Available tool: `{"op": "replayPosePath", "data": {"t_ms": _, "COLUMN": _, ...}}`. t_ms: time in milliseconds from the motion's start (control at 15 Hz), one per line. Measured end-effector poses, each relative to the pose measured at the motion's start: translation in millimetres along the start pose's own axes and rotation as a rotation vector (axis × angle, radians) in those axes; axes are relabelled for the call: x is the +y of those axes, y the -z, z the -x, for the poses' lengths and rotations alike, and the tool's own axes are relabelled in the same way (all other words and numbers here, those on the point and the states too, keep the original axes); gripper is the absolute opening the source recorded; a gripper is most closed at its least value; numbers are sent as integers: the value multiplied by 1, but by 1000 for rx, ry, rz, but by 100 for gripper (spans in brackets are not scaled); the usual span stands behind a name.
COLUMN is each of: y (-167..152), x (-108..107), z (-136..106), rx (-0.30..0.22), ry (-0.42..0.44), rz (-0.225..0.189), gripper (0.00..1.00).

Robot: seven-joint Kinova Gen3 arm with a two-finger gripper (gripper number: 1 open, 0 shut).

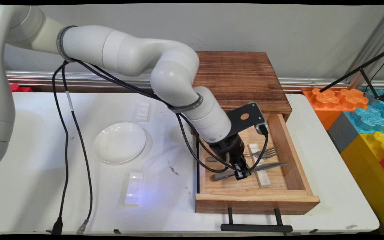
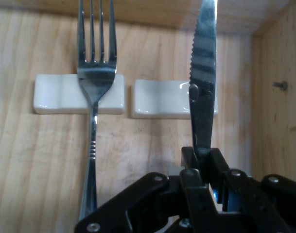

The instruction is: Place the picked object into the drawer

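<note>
Black gripper [image 1: 241, 174] inside the open wooden drawer [image 1: 292, 156], fingers [image 2: 202, 160] pinched narrow on the knife [image 2: 202, 92] handle, blade across a white rest [image 2: 162, 99], fork [image 2: 95, 82] at its 9 o'clock.

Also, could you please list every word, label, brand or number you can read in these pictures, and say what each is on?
No text is readable in either view.
Grey band round the arm: faint marks, too small to read.
White tag on a hanging cable: shows no lettering.
Knife gripped in the hand, fork, drawer, plate: no markings seen.
</note>
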Motion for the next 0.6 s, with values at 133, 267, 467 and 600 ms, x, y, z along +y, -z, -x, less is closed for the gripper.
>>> {"op": "replayPosePath", "data": {"t_ms": 133, "y": -3, "x": 0, "z": 1, "rx": 0, "ry": -2, "rz": 2, "gripper": 0}}
{"op": "replayPosePath", "data": {"t_ms": 267, "y": -6, "x": 1, "z": 3, "rx": -1, "ry": -5, "rz": 4, "gripper": 0}}
{"op": "replayPosePath", "data": {"t_ms": 467, "y": -11, "x": 0, "z": 6, "rx": -4, "ry": -14, "rz": 7, "gripper": 0}}
{"op": "replayPosePath", "data": {"t_ms": 600, "y": -13, "x": 0, "z": 8, "rx": -6, "ry": -19, "rz": 9, "gripper": 0}}
